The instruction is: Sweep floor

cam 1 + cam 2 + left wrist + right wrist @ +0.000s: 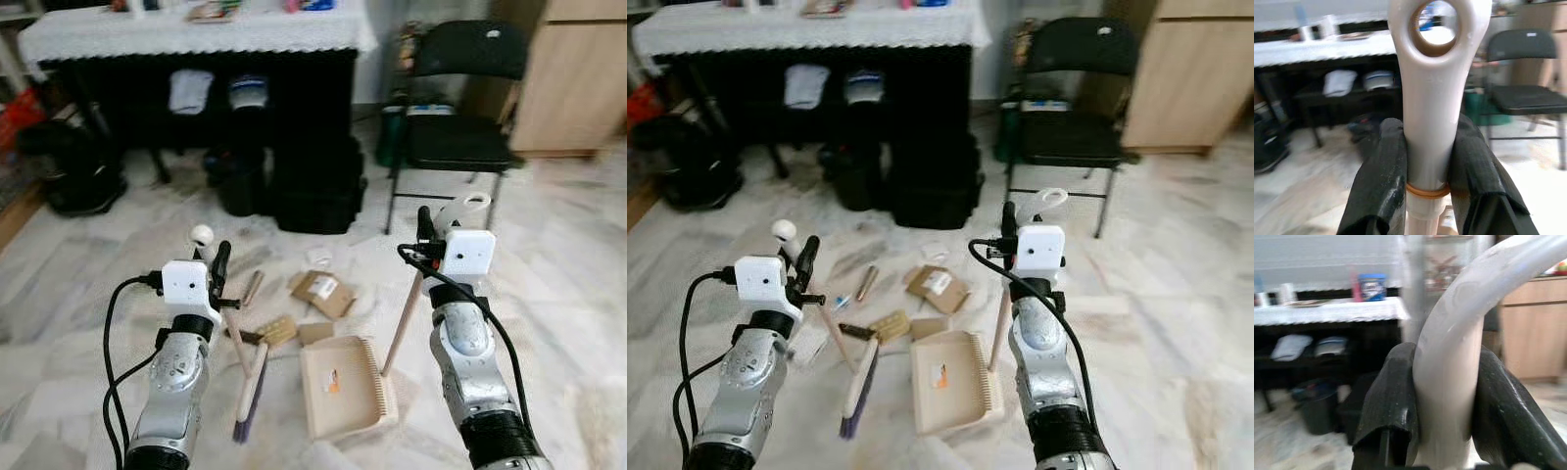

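On the floor ahead, scraps (321,291) lay beyond my dustpan (345,387), gripped by my right hand (428,238), my left hand (217,262) clamping the broom (250,392).

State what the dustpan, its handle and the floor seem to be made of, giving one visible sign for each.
Dustpan: likely matte beige plastic, with a moulded comb edge.
Dustpan handle: probably wood, pale and bare, though its looped top looks like glossy plastic.
Floor: seemingly polished marble tile, with grey veining and sheen.

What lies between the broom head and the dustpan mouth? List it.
Nothing visible blocks it. The broom head lies just beside the dustpan on bare floor; the cardboard scraps sit beyond the pan. The left gripper holds the broom, the right gripper the dustpan handle.
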Available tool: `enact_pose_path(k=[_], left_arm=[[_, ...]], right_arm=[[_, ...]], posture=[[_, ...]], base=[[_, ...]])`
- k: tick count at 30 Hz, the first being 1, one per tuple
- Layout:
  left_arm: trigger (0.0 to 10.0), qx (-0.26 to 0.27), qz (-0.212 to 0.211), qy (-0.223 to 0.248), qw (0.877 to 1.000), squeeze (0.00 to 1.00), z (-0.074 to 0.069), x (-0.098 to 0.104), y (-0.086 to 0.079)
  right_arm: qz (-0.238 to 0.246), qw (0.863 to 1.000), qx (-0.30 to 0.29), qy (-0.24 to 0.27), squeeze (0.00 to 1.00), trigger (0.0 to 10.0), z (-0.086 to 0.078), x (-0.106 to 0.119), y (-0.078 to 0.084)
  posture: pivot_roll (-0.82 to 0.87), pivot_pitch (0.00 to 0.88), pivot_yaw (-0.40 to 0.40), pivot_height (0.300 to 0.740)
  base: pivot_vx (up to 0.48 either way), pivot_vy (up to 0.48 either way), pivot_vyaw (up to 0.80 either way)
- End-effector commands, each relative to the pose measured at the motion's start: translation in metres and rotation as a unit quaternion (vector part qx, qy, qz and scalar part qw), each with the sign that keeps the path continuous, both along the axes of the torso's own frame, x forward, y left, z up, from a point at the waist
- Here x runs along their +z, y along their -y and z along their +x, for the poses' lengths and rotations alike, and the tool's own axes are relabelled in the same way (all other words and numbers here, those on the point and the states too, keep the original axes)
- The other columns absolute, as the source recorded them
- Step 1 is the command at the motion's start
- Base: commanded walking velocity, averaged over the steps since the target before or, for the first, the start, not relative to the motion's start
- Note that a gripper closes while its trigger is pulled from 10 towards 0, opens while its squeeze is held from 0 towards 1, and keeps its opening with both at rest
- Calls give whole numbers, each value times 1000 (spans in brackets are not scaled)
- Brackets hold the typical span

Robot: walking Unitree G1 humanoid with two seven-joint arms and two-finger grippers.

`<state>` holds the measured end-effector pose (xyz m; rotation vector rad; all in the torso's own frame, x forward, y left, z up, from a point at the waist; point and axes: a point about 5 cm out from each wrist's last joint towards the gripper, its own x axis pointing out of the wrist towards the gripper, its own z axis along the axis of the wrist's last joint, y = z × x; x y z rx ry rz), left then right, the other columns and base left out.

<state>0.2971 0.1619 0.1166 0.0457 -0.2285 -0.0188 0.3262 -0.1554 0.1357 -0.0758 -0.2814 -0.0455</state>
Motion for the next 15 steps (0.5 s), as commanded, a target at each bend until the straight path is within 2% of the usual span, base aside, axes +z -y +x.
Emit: enact_pose_path(k=[1,5,15], left_arm=[[10000,-4,3,27,1000,0,1,11,1],[10000,-4,3,27,1000,0,1,11,1],[10000,2,12,19,1000,0,1,8,0]], right_arm=[[0,1000,0,16,0,10000,1,8,1],[-1,1000,0,16,0,10000,1,8,1],[-8,1000,5,23,0,10000,0,8,-2]], posture=[[32,65,56,740],[31,65,57,740],[32,49,52,740]], base=[[0,0,-756],[0,0,-717],[28,0,0]])
